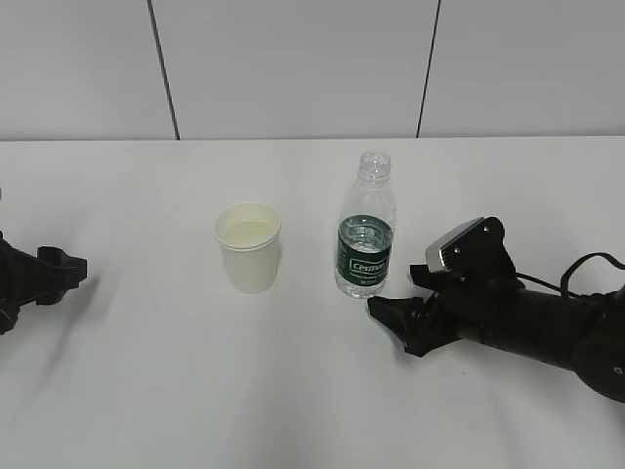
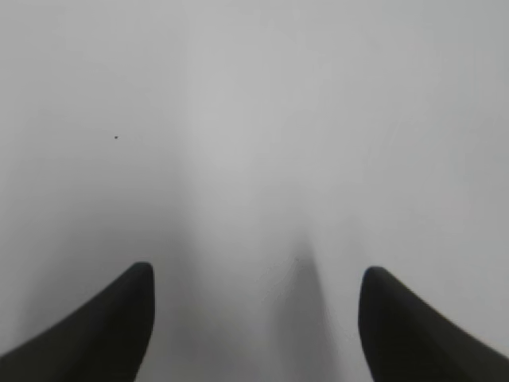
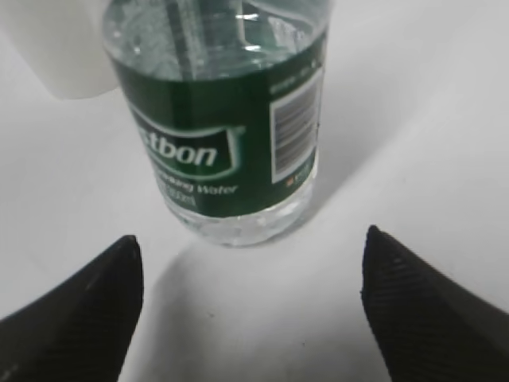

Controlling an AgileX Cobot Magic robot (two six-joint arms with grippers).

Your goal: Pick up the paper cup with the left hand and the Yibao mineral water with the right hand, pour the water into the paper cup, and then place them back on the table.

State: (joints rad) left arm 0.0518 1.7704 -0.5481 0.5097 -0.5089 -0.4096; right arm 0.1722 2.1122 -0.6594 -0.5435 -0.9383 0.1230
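Observation:
The paper cup (image 1: 248, 247) stands upright on the white table (image 1: 146, 381), left of centre. The Yibao mineral water (image 1: 366, 234), capless with a dark green label, stands upright just right of it. My right gripper (image 1: 395, 291) lies low on the table just right of the bottle's base, open and empty. In the right wrist view the bottle (image 3: 223, 135) stands just beyond the open right gripper (image 3: 250, 247), not between the fingers, and the cup (image 3: 60, 56) shows behind it at top left. My left gripper (image 1: 70, 266) is at the far left edge, well away from the cup. In the left wrist view the left gripper (image 2: 254, 274) is open over bare table.
A white panelled wall (image 1: 293, 68) runs behind the table's far edge. The right arm's black cable (image 1: 586, 266) loops over the table at the far right.

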